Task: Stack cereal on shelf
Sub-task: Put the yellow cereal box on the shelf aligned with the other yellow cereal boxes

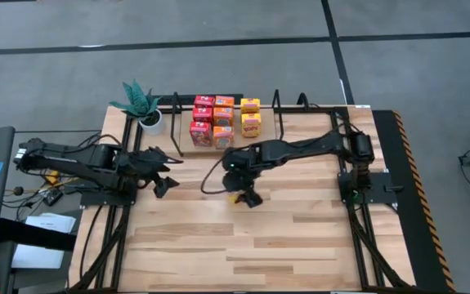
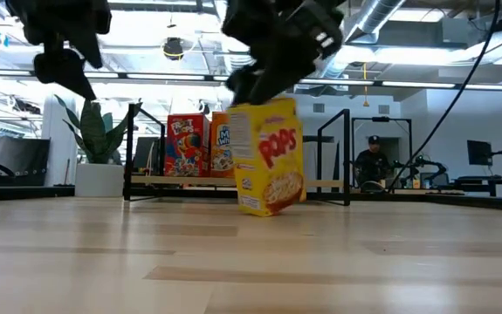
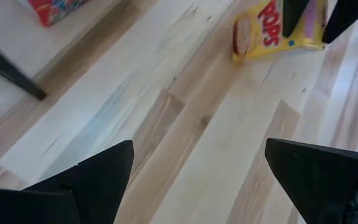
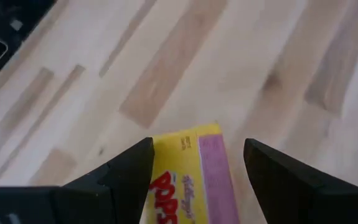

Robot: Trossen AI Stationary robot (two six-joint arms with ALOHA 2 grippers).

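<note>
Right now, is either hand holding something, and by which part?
The right hand holds the yellow box by its top end, fingers on its two sides; the box is tilted on the table. The left hand is open and holds nothing.

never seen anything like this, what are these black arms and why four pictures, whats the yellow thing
This is a robot with two dark arms at a wooden table. Four cameras film the same moment: one looks down from above, one sits at table-top height, and one rides on each arm's wrist.

The yellow thing is a small cereal box. The right gripper has its two fingers on either side of it, and the table-height picture shows the box tilted, at or just above the tabletop. The left gripper hangs open and empty over bare wood.

At the back stands a black wire shelf that already holds eight boxes, red, orange and yellow. Left of the shelf is a potted plant. A person sits in the room behind.
</note>
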